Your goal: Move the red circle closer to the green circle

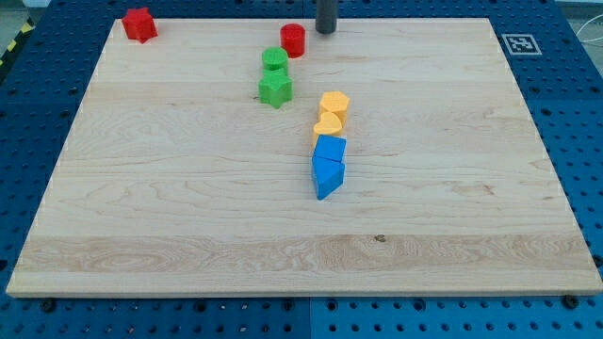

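Note:
The red circle (293, 40) stands near the view's top centre of the wooden board (170, 188). The green circle (274, 60) sits just below-left of it, nearly touching it. My tip (326, 29) is the lower end of the dark rod at the view's top edge, just right of the red circle with a small gap between them.
A green star (275, 89) lies directly below the green circle. A red block (139, 24) sits at the top left corner. Two yellow blocks (332, 113) and two blue blocks (328, 165) form a column at the centre. A marker tag (519, 43) is at the top right.

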Robot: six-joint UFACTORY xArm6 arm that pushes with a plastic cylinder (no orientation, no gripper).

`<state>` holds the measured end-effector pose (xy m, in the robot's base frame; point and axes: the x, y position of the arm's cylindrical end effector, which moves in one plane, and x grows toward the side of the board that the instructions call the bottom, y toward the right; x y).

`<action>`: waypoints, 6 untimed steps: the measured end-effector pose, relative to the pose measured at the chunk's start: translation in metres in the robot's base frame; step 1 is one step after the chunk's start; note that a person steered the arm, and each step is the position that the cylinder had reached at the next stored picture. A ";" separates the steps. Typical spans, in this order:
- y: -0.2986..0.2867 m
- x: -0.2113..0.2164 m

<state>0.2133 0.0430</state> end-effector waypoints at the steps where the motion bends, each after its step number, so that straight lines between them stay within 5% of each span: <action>1: 0.019 0.000; 6: -0.014 0.040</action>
<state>0.2538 0.0291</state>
